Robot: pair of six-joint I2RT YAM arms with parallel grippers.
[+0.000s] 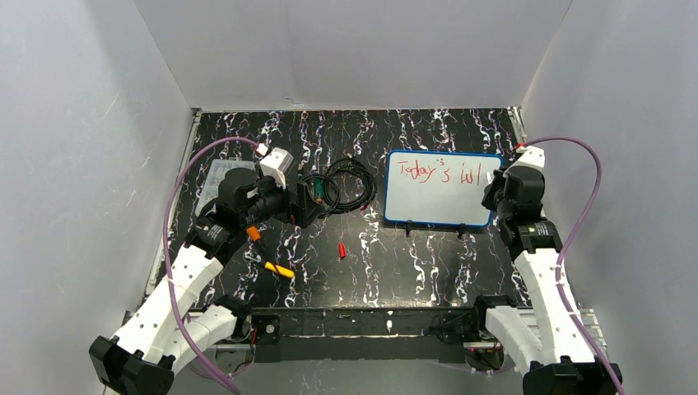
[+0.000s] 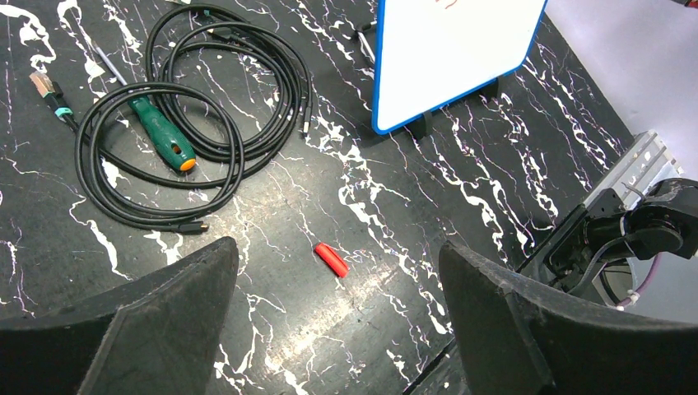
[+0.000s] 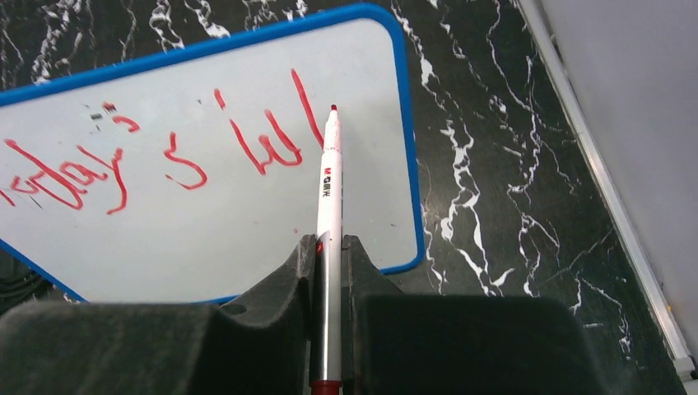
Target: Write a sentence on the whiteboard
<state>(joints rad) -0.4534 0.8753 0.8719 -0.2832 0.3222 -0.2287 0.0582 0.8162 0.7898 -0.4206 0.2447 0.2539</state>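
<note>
1. Pinches a white marker (image 3: 329,189) tight between the jaws of the right gripper (image 3: 329,247), red tip forward.
2. Points that tip at the whiteboard (image 3: 247,247), beside the last red strokes of the sentence (image 3: 74,177); contact not discernible.
3. Hangs the left gripper (image 2: 333,255) wide open, empty, above a red cap (image 2: 331,260).
4. Shows the whiteboard propped on black feet right of a cable coil (image 2: 165,107).

The black marbled table (image 1: 411,276) bears the whiteboard (image 1: 440,202) far right, with a cable coil (image 1: 346,188) left of it. A red cap (image 1: 342,250) lies nearer, and a yellow-handled tool (image 1: 280,270) near left.
</note>
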